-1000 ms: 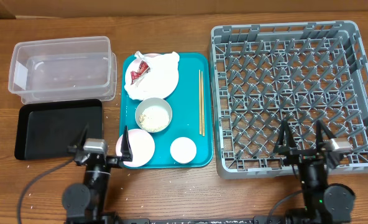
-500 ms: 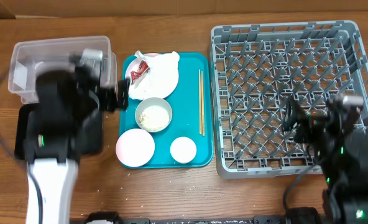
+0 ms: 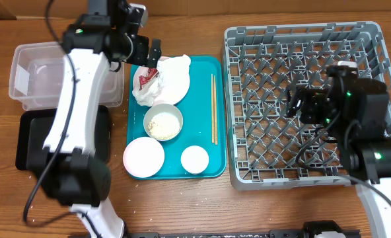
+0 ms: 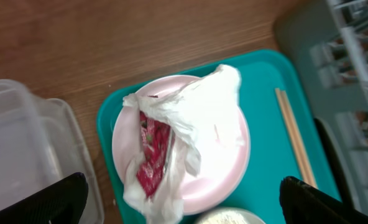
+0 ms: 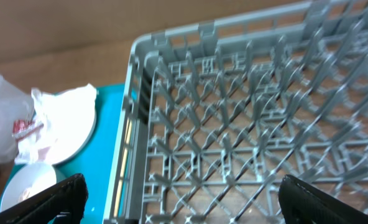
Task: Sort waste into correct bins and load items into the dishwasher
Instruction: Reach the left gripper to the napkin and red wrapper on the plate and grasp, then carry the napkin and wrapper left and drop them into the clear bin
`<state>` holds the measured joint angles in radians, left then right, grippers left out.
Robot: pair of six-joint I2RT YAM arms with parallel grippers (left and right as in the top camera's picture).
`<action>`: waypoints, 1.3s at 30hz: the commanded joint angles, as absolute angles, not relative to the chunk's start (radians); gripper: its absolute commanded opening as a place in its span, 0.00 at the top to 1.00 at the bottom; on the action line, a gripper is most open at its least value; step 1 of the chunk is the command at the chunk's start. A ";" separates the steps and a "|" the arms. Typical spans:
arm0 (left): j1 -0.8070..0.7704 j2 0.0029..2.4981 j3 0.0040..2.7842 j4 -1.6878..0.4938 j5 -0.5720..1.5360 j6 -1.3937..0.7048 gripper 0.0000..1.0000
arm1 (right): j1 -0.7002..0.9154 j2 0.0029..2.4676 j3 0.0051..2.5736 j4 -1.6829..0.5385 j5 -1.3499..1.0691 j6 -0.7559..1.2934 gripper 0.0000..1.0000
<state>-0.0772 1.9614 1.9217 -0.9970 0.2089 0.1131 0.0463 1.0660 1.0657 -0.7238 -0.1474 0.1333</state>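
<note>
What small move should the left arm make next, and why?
Probably lower the left gripper straight down and close it on the napkin. Its jaws are open and it hovers above the plate, where the crumpled napkin lies with the wrapper in its folds. Nothing is grasped yet, and this waste should go before the plate is racked.

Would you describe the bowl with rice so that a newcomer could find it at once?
Find the teal tray between the clear tub and the grey rack. At its middle, on the robot's side of the pink plate under the napkin, sits a white bowl. Unlike the other round dishes there, it holds rice grains.
</note>
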 commanded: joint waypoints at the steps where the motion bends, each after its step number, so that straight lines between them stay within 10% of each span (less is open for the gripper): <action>1: -0.088 2.065 1.946 -0.959 0.182 0.139 0.00 | 0.044 1.098 1.091 -0.735 -0.189 0.130 0.00; 15: -0.163 2.341 1.946 -0.862 0.044 0.139 0.06 | 0.044 1.130 1.090 -0.781 -0.189 0.130 0.00; 19: -0.164 2.382 1.946 -0.867 0.044 0.139 0.31 | 0.044 1.130 1.090 -0.792 -0.189 0.130 0.00; 24: -0.164 2.374 1.948 -0.868 0.044 0.133 0.96 | 0.044 1.130 1.090 -0.804 -0.188 0.130 0.00; 39: -0.033 2.213 2.418 -1.242 -0.048 -0.126 0.96 | 0.044 1.130 1.090 -0.805 -0.185 0.130 0.00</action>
